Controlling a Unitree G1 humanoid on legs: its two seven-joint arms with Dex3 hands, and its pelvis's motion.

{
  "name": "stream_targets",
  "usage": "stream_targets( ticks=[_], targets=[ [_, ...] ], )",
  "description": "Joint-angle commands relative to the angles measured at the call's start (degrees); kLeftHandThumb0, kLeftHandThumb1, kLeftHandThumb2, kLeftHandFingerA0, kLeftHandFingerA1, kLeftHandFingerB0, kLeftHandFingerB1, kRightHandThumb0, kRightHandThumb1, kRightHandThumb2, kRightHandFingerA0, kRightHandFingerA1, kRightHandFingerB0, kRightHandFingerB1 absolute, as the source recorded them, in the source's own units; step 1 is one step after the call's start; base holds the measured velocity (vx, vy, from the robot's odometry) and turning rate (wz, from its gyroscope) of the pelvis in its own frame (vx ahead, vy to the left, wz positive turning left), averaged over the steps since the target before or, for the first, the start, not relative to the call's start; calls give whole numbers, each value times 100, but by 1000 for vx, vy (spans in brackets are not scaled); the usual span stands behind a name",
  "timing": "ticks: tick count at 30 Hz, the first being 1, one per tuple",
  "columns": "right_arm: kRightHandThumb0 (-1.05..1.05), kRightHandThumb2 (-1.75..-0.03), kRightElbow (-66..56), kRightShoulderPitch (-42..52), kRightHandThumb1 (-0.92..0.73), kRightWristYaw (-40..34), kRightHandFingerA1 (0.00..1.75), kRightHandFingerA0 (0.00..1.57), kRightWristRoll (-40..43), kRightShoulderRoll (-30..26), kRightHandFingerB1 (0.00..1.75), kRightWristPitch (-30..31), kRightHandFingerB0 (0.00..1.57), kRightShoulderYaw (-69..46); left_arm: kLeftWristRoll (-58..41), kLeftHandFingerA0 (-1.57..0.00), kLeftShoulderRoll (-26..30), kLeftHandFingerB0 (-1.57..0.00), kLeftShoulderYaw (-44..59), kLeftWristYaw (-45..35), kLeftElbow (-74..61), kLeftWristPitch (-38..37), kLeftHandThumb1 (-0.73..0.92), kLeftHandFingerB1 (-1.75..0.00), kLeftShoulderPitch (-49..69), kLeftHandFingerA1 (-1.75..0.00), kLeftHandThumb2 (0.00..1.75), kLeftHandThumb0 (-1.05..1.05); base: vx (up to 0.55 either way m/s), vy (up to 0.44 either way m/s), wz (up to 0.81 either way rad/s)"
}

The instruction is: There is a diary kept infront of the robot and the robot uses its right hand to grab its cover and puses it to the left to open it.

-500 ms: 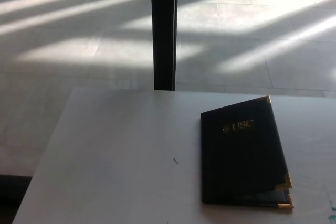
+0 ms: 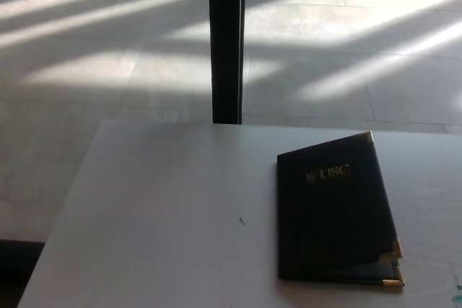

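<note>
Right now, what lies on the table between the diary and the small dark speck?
Nothing. In the head view, bare white table separates the diary from the speck.

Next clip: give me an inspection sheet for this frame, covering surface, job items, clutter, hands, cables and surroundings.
Surface: white table, mostly in shade, with a small dark speck near the middle.
Job's things: dark diary lying closed on the right part of the table, gold lettering on the cover, gold corner caps along its right edge; the cover looks slightly raised at the near right corner.
Clutter: a bit of teal marking at the table's right edge, too cut off to identify.
Hands: neither robot hand is in view.
Cables: nothing seen.
Surroundings: pale tiled floor with sunlight stripes; a black post stands behind the table's far edge.
</note>
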Motion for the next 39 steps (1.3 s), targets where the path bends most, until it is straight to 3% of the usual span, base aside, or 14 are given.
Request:
stream_targets(
  ticks=[1,2,3,12,19,23,24,26,27,28,34,37,38,39],
  targets=[
    [-72,-74,-103,-1068,-92,-1055,64,59,1287,-1201,48,-187,47,-977,-703,-28,323,-15,470,28,247,-51,92,-130,-152,-161,117,-105,0,0,0],
    [-72,-74,-74,-1133,-92,-1046,64,59,1270,-1242,48,-205,47,-1003,-687,-28,321,-15,473,30,251,-60,92,-130,-153,-161,117,-105,0,0,0],
    [-71,-74,-168,-1253,-92,-955,64,55,1290,-1231,48,-236,44,-1011,-685,-32,332,0,489,74,270,-71,71,-83,-140,-108,152,-85,0,0,0],
    [-73,-72,-1151,-2414,-92,-466,81,72,1020,-746,53,-140,46,-53,-746,-36,356,0,524,64,353,-112,71,-85,-140,-112,153,-88,0,0,0],
    [-82,-68,-2634,-2365,-92,-568,97,92,1132,292,91,398,71,854,-858,-38,379,0,503,96,381,-99,71,-84,-105,-113,152,-87,0,0,0],
    [-105,-68,-3834,-1984,-90,-568,107,75,1111,949,100,753,61,1480,-804,-26,373,0,414,105,314,-92,70,-83,-27,-105,152,-85,0,0,0],
    [-104,-120,-3937,-1944,-62,-583,105,68,1153,981,94,856,56,1517,-807,-25,375,0,407,92,317,-94,69,-82,-24,-102,150,-83,0,0,0],
    [-105,-123,-4301,-1835,-63,-784,101,63,1157,1116,86,1184,53,1677,-833,-23,369,0,411,106,327,-110,71,-82,-22,-102,151,-85,0,0,0],
    [-105,-69,-4459,-1727,-92,-765,94,49,1144,1214,70,1274,41,1793,-868,-31,372,0,432,94,343,-107,69,-82,-29,-107,150,-84,0,0,0],
    [-98,-118,-4602,-1631,-72,-751,80,48,1160,1300,63,1394,40,1895,-882,-30,373,0,437,90,358,-115,72,-88,-32,-112,154,-93,0,0,0],
    [-93,-79,-5226,-1224,-92,-758,84,46,1216,1590,57,1840,38,2328,-872,-43,380,0,365,171,365,-122,79,-89,-31,-121,160,-97,0,0,0],
    [-98,-94,-5394,-1030,-78,-715,84,51,1182,1736,62,2031,38,2603,-937,-36,373,0,396,166,350,-95,69,-84,-43,-111,150,-86,0,0,0],
    [-94,-72,-5417,-973,-92,-705,85,48,1213,1775,60,2124,41,2665,-933,-31,401,-17,385,169,349,-83,92,-131,-51,-163,118,-105,0,0,0],
    [-101,-94,-5443,-925,-75,-687,86,53,1242,1802,65,2221,41,2724,-930,-30,409,-15,373,159,344,-97,92,-130,-45,-164,118,-105,0,0,0]
  ],
)
